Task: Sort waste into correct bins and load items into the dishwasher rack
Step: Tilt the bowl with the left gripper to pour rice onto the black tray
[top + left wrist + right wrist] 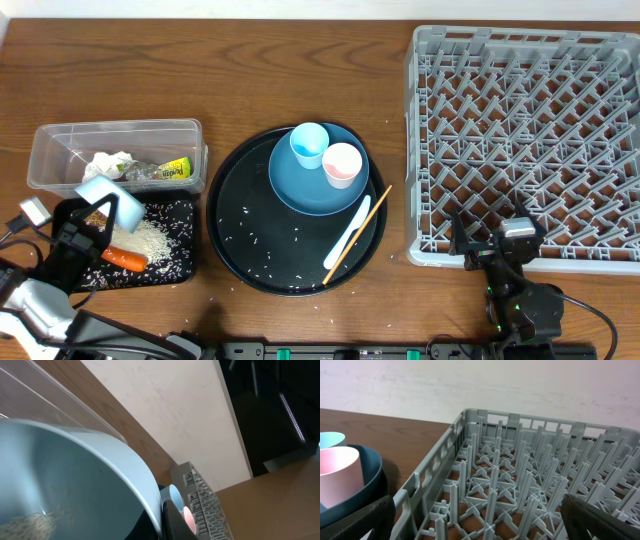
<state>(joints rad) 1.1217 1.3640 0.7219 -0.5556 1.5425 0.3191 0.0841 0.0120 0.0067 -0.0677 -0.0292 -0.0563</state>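
Left tool (92,218) tight on tilted light blue bowl (100,193) over black tray (182,262), right tool (492,234) spread wide nr rack (530,130)

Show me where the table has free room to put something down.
Bare wood lies beyond the round tray, between the clear tub and the rack, itself empty. Crowded: the shallow black tray under the left gripper and its bowl.

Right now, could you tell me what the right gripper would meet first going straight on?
Probably the rack: the open right gripper faces its near wall and front pegs.
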